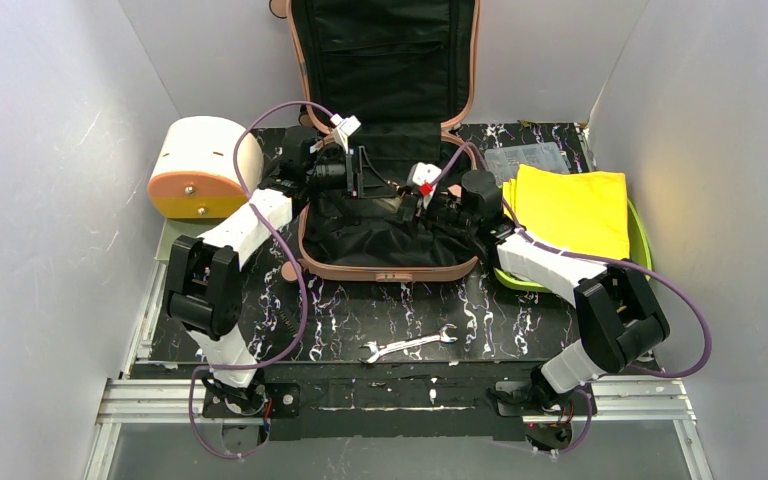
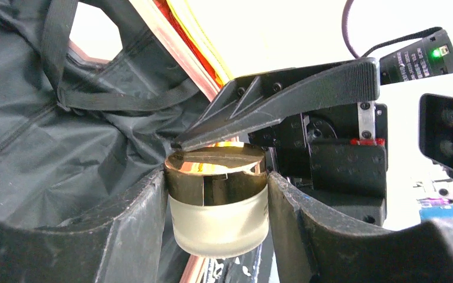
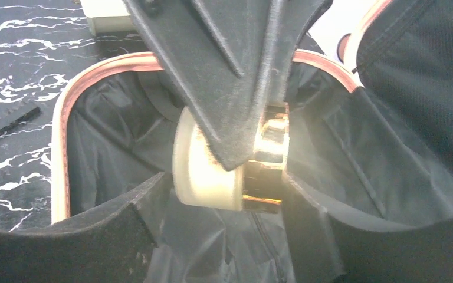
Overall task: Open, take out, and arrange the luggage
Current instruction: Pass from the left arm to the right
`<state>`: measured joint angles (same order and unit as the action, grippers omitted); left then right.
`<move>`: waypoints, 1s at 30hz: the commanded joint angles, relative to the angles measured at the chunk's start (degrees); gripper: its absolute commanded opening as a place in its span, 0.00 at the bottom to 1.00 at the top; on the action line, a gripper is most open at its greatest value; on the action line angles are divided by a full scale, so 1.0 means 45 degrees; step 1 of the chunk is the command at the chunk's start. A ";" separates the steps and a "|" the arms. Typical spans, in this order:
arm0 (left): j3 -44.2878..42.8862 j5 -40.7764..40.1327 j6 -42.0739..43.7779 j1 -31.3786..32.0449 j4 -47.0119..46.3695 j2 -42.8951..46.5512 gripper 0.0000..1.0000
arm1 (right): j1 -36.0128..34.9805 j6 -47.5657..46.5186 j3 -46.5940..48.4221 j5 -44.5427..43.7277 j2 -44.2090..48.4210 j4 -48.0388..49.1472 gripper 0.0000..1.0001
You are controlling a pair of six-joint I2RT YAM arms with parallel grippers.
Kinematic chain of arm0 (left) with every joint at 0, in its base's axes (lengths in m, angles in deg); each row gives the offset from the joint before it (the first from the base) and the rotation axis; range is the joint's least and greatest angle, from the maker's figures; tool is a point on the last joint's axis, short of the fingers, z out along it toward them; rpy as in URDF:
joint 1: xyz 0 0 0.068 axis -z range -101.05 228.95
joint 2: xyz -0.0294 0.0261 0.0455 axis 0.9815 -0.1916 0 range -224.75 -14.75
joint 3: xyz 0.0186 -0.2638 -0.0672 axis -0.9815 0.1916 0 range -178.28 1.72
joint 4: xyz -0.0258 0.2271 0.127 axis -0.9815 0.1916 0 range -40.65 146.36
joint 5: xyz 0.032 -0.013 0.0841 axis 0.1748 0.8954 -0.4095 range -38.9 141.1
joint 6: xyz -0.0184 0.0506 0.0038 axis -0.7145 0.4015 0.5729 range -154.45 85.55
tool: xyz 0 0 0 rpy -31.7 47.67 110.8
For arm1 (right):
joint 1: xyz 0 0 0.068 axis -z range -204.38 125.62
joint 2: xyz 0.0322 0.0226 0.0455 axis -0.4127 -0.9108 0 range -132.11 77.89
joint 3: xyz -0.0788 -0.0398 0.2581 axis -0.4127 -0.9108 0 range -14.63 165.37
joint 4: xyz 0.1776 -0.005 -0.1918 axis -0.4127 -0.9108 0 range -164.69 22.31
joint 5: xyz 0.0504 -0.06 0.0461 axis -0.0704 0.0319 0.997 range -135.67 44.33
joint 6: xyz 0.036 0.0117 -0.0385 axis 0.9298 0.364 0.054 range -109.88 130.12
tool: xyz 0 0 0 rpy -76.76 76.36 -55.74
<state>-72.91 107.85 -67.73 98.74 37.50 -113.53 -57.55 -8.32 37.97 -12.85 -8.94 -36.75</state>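
We see the luggage (image 1: 390, 270) lying open with its lid raised, and both arms reach over its black-lined lower half. Above that lining, the left gripper (image 2: 217, 180) clamps a frosted, gold-lidded jar (image 2: 218, 221) by its sides. The right gripper (image 3: 227, 177) brackets the same jar end to end — lid to base — but we cannot tell whether it presses.
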 commanded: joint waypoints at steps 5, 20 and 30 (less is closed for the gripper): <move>0.0082 0.0223 -0.0119 0.0016 -0.0470 0.0881 0.13 | -0.0033 -0.0170 0.0420 -0.0027 0.0292 0.0036 0.48; -0.0247 0.1384 0.0424 -0.0698 0.0318 0.1407 0.98 | -0.0032 -0.9321 0.2711 0.1609 0.0814 -0.8654 0.41; -0.3102 0.2523 0.7257 -0.0533 0.9443 -0.0315 0.98 | -0.0022 -1.4580 0.3809 0.3152 0.0920 -1.3929 0.41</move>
<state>-82.79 114.97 -49.76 95.97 60.97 -112.40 -57.46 -60.27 50.84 -4.24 -8.17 -88.14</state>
